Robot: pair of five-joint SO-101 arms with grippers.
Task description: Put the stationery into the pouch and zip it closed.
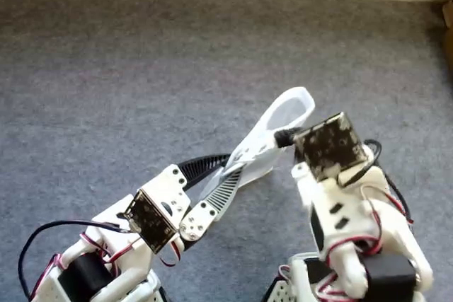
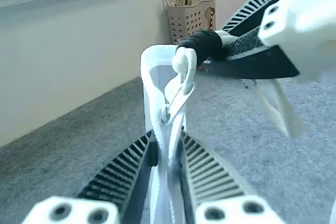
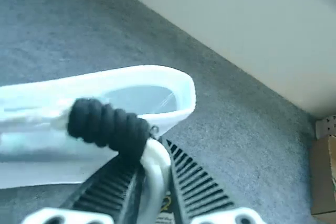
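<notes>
We log a white translucent mesh pouch [image 1: 272, 129], flat and soft with one rounded end, held between both arms over the grey felt-like worktop [image 1: 141, 68]. In the high view its long axis runs on a diagonal, with the rounded end pointing away from the arms. The left gripper [image 2: 165, 140] has ribbed black jaws pinched narrow on the pouch's near edge. The right gripper [image 3: 149, 150] has its jaws clamped on the white end of the black cord-wrapped zip pull [image 3: 107, 124] at the pouch's side.
</notes>
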